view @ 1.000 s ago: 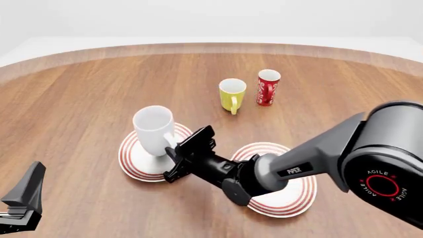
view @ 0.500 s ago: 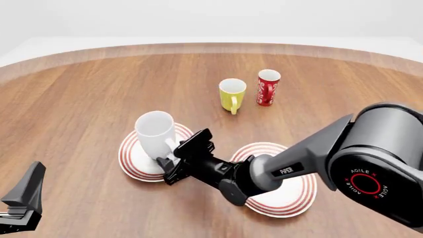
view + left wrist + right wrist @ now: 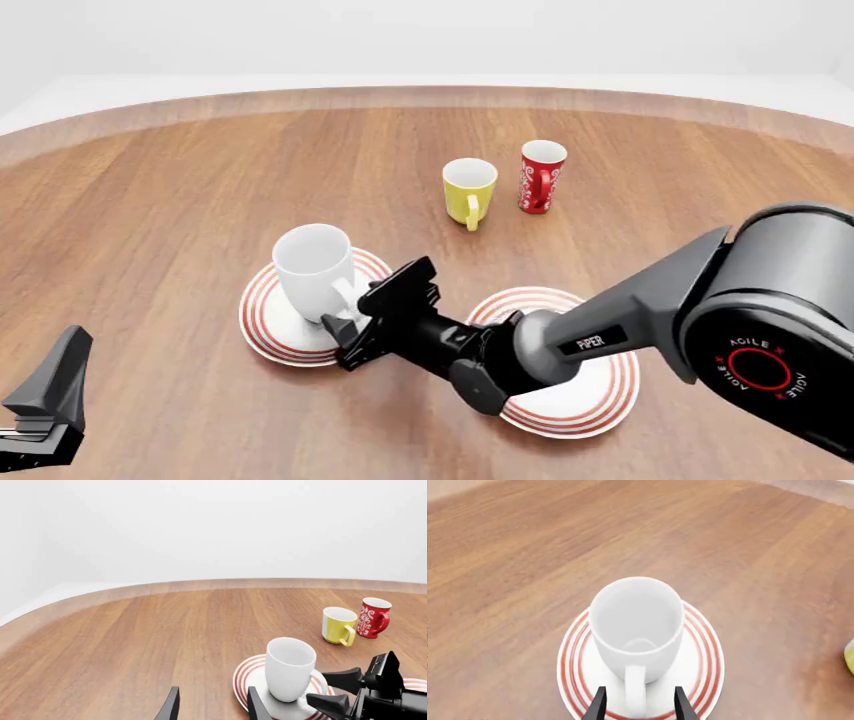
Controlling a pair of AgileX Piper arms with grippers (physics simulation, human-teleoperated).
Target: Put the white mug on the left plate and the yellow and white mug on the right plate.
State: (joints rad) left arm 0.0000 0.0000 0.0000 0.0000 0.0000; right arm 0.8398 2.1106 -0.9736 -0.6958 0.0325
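Observation:
The white mug [image 3: 315, 268] stands upright on the left plate [image 3: 271, 322], its handle turned toward my right gripper [image 3: 351, 313]. In the right wrist view the mug's handle [image 3: 635, 692] lies between the spread fingers of the right gripper [image 3: 638, 700], with a gap on each side, so that gripper is open. The yellow and white mug [image 3: 469, 190] stands further back on the bare table. My right arm crosses over the right plate [image 3: 577, 412], which holds nothing. Low at the near left, my left gripper [image 3: 212, 696] is open and empty.
A red cup with a white pattern [image 3: 541, 176] stands just right of the yellow mug. Bare wood surrounds both plates, and the table's curved far edge [image 3: 427, 95] runs behind the cups.
The white mug has come down a little and settled on the left plate. The right gripper has since eased back slightly from it. The left arm has not moved.

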